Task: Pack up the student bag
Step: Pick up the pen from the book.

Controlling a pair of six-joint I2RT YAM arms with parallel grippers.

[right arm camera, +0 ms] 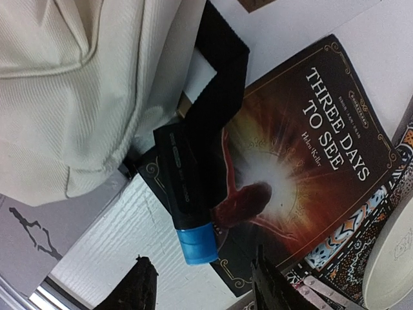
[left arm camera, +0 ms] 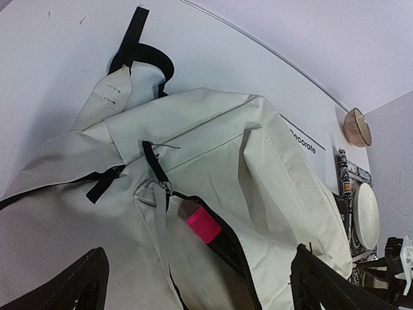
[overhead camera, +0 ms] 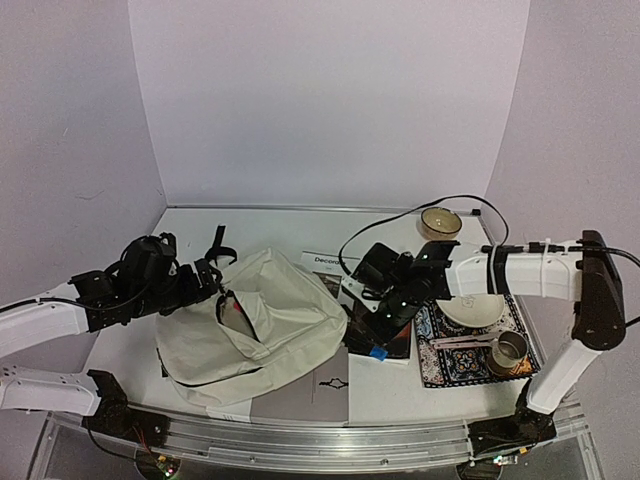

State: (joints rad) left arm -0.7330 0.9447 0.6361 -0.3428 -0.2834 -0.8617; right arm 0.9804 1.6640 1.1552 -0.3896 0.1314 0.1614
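The student bag (overhead camera: 262, 332), a cream fabric backpack, lies flat on the table at centre left. Its zipper is open, and a black marker with a pink cap (left arm camera: 202, 224) pokes out of the slit. My left gripper (left arm camera: 197, 292) hovers over that opening, open and holding nothing. To the right of the bag, a black marker with a blue cap (right arm camera: 191, 200) lies across the corner of a book (right arm camera: 303, 181), beside a black strap (right arm camera: 222, 58). My right gripper (right arm camera: 206, 289) stands open just past the blue cap, not touching it.
A patterned mat (overhead camera: 447, 367) at the right carries a white plate (overhead camera: 472, 311) and a metal cup (overhead camera: 510, 351). A tan bowl (overhead camera: 440, 222) sits behind it. A printed sheet (overhead camera: 322, 261) lies behind the bag, and grey paper (overhead camera: 330, 392) in front.
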